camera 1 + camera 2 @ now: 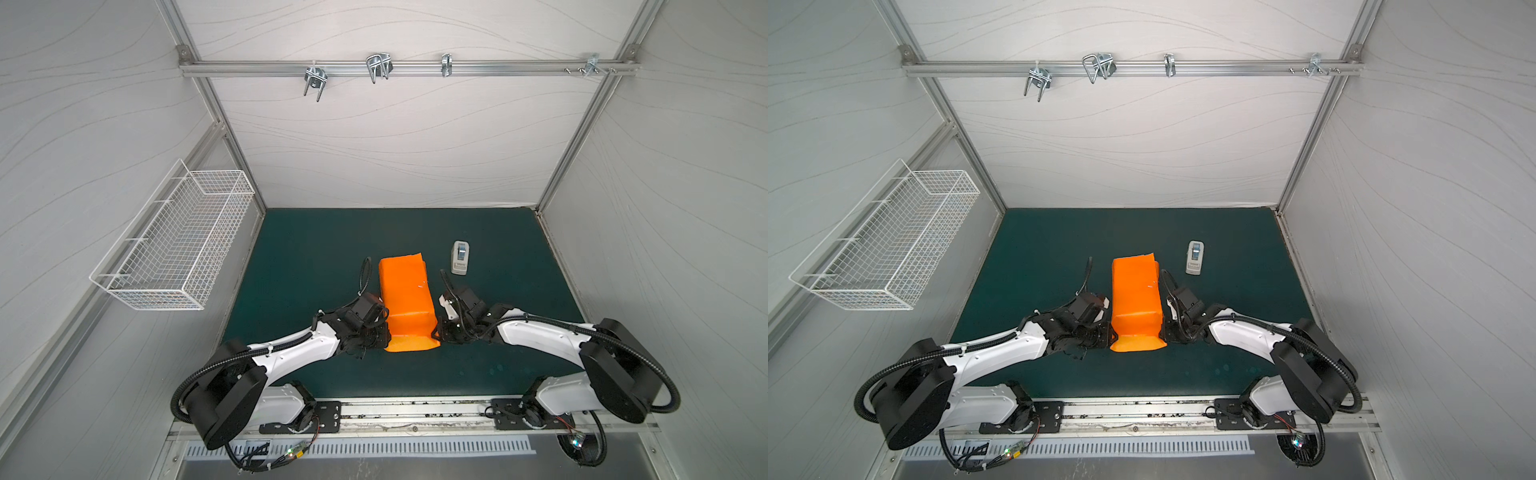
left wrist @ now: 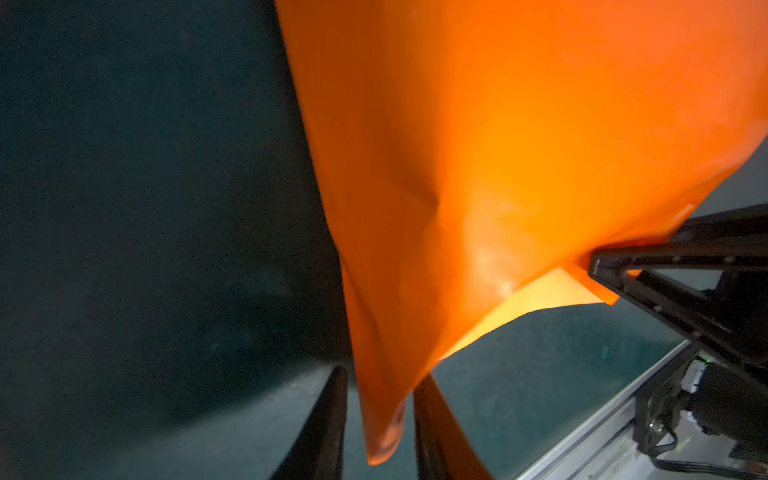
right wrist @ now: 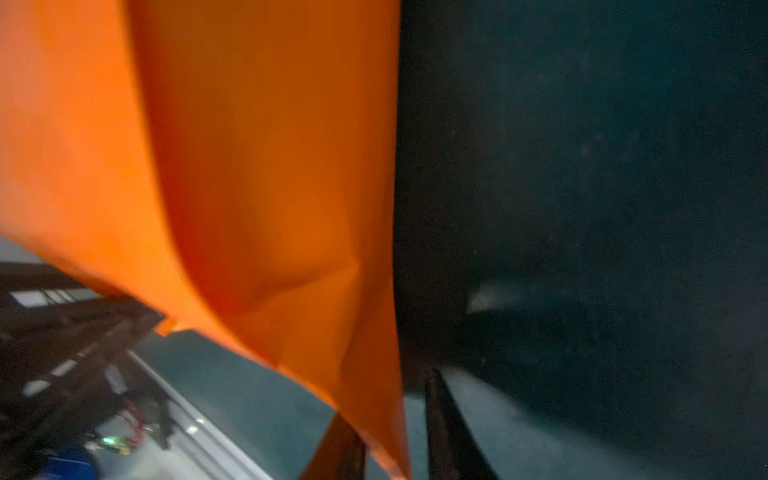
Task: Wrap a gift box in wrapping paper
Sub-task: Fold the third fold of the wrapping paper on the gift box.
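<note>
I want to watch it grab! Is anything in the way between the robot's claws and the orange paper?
Nothing visible. The left gripper and the right gripper each have a near corner of the paper between their fingers. Whether they pinch it is unclear. The tape dispenser stands apart.

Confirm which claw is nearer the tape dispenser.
The right claw; the dispenser stands beyond it, on its side of the paper. The left claw is across it.
</note>
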`<state>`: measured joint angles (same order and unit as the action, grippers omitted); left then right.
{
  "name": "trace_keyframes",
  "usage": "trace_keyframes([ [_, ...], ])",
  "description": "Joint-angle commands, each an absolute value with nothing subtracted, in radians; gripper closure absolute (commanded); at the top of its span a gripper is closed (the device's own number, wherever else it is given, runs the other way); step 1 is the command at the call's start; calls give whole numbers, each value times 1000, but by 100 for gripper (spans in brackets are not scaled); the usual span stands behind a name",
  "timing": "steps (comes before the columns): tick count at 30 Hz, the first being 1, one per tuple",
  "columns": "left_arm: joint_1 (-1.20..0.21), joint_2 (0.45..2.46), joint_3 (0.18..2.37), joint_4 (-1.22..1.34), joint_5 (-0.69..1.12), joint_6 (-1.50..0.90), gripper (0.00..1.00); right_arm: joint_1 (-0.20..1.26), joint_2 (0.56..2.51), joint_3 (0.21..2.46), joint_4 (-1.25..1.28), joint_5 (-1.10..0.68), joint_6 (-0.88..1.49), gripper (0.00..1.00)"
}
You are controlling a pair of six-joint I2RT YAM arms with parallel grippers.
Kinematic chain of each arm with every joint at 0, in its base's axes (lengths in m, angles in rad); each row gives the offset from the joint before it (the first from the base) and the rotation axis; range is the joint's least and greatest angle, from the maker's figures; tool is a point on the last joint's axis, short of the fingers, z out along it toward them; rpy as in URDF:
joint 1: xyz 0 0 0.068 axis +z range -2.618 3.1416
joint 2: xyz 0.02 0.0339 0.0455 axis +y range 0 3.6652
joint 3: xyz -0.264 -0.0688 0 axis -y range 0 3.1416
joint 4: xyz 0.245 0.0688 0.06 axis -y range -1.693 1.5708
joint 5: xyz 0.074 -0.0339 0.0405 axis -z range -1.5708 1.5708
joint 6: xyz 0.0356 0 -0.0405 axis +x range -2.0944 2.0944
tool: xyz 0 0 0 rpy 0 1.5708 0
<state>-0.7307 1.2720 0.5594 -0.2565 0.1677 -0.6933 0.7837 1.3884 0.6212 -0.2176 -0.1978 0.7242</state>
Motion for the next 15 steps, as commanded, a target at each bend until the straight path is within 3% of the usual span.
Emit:
trace_keyframes([
  [1, -739, 1272, 567, -244, 148, -708, 83, 792, 1387, 624, -219, -190, 737, 94],
  [3, -741, 1277, 572, -240, 150, -709, 88, 794, 1393, 632, -219, -192, 734, 100],
  [5, -742, 1280, 578, -239, 151, -708, 90, 795, 1392, 637, -219, -195, 736, 97],
  [7, -743, 1278, 578, -239, 151, -710, 88, 795, 1385, 637, -222, -194, 737, 74],
  [10, -744, 1272, 575, -248, 140, -716, 62, 796, 1367, 631, -233, -190, 739, 60],
  [13, -743, 1262, 563, -249, 136, -721, 59, 795, 1345, 614, -240, -192, 744, 59],
  [15, -743, 1256, 554, -250, 140, -726, 61, 796, 1329, 599, -238, -191, 753, 67],
])
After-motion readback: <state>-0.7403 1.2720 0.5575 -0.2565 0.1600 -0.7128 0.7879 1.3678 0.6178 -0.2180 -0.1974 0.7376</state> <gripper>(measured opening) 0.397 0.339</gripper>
